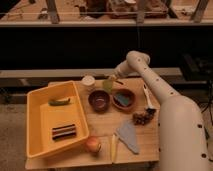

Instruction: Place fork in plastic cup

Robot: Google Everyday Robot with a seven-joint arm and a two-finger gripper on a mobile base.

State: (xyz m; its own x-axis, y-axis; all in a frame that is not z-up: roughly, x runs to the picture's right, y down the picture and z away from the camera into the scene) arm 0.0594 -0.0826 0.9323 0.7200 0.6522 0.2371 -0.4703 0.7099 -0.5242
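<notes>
We see the white arm's gripper [112, 78] at frame centre, just above the pale yellow-green translucent plastic cup [108, 85], beside the dark red bowl [99, 101]. We can't tell its state. Slim metal fork: we can't make it out.

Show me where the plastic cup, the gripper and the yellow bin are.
plastic cup [107, 85], camera view, on its side wall.
gripper [111, 77], camera view, at its tip just above the cup.
yellow bin [35, 94], camera view, on its far rim.
</notes>
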